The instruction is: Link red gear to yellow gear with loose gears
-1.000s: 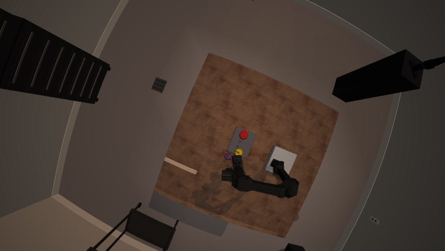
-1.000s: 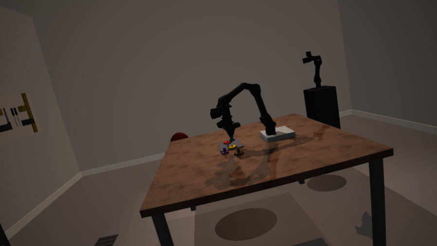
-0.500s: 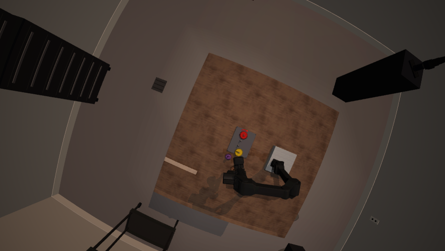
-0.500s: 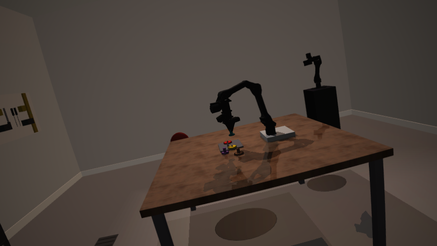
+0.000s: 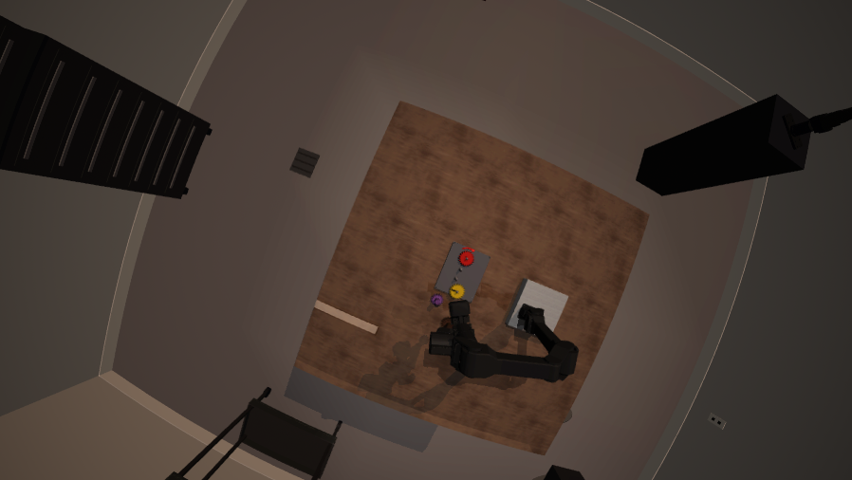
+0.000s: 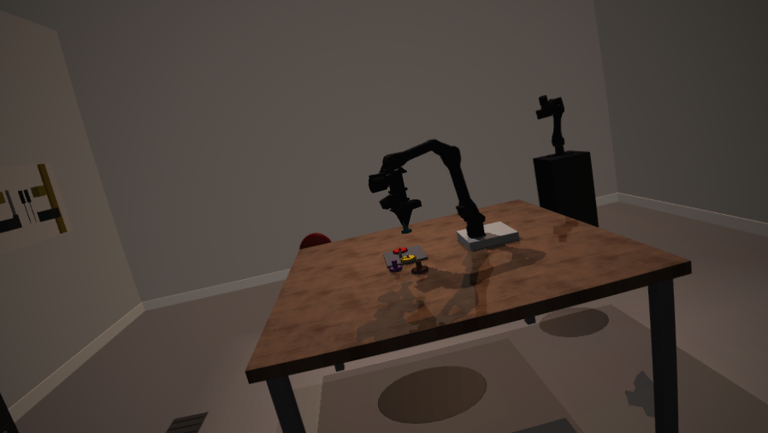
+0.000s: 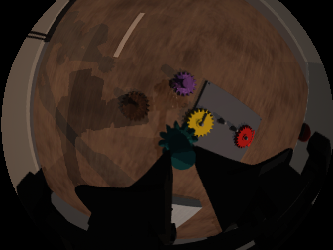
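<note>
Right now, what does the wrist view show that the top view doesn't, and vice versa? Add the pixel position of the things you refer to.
Wrist only: the dark teal toothed gear [image 7: 177, 139] gripped between the black gripper fingers, and the dark brown toothed gear [image 7: 134, 105] on the table.

Top only: the black slatted rack [image 5: 186, 119] and the tall black pedestal [image 5: 709, 152].

Both: the grey rectangular board [image 5: 444, 280] [image 7: 218, 96] with the red gear [image 5: 464, 258] [image 7: 244, 137] and striped yellow gear [image 5: 456, 291] [image 7: 200, 122], plus the loose purple gear [image 5: 436, 300] [image 7: 184, 83].

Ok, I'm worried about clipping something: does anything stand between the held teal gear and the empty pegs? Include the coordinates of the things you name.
The yellow gear [image 5: 456, 291] [image 6: 408, 258] [image 7: 200, 123] stands between, but lower than the raised teal gear [image 6: 406, 229] [image 7: 178, 144].
</note>
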Controlling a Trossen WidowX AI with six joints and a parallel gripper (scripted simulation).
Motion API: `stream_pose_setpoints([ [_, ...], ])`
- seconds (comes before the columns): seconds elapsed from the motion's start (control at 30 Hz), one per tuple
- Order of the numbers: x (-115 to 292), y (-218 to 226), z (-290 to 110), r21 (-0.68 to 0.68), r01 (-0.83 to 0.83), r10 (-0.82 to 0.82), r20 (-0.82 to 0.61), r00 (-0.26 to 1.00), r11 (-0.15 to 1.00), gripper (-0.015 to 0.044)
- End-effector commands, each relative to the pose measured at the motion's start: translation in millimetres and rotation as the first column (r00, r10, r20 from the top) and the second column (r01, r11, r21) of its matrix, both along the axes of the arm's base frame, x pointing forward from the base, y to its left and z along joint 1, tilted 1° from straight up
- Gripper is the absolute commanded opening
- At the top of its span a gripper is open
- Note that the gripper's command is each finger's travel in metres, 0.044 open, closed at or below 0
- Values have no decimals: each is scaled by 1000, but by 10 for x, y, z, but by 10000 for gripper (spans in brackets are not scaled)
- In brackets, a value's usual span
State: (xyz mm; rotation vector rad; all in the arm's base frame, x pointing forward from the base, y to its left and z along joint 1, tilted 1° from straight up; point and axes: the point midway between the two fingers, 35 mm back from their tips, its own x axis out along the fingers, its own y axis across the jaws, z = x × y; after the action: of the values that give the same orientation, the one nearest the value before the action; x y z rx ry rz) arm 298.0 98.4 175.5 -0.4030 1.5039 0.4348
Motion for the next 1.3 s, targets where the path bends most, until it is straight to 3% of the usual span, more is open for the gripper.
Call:
stream_pose_setpoints([
  [0.0,45,-75,-30,4,0,0,3,1000,1000,0],
  [1.27,344,-948,-514,2,10,-10,0,1000,1000,0],
])
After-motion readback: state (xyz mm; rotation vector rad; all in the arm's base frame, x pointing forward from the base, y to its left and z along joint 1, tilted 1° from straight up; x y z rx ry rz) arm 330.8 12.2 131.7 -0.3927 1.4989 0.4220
